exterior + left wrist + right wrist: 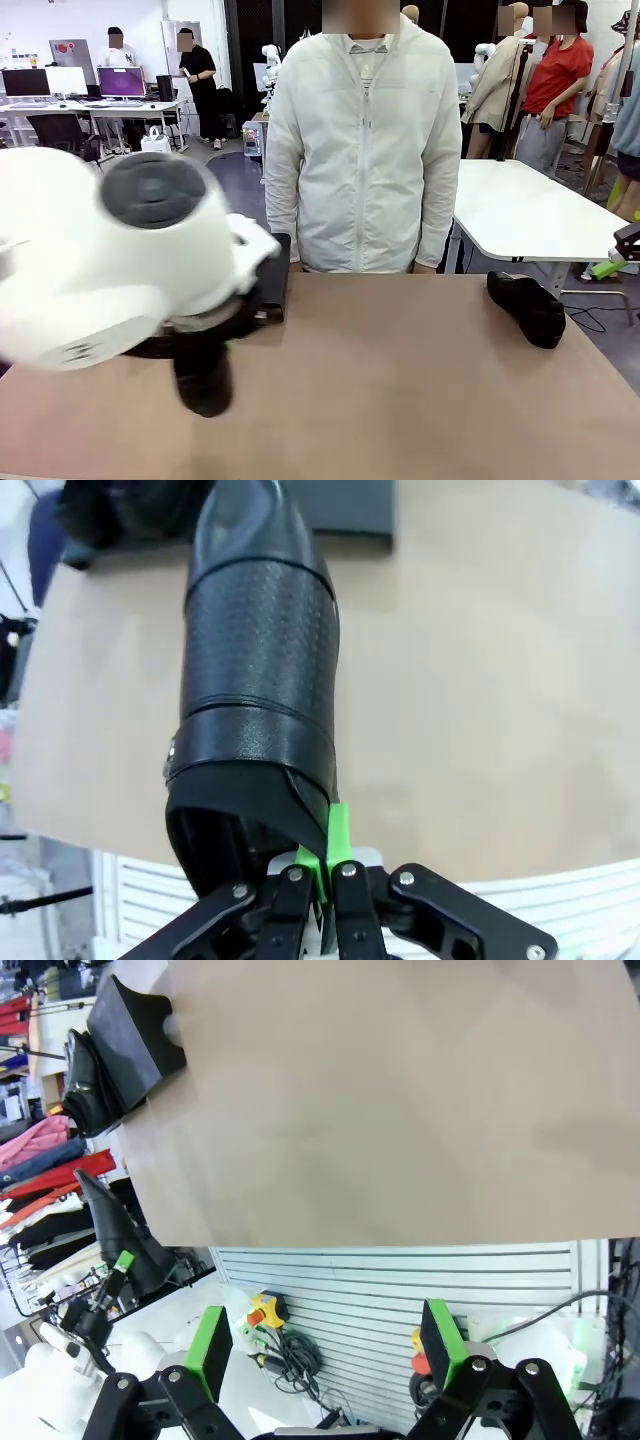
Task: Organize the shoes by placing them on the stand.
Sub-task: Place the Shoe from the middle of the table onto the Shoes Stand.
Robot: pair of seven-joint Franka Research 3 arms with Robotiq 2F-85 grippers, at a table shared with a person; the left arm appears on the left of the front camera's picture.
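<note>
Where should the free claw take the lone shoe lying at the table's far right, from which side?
Probably take the shoe by the rim of its opening, one finger inside, with the open right claw coming down from above. The shoe seems to lie sole-down, and its rounded glossy upper offers no other thin edge to pinch.
</note>
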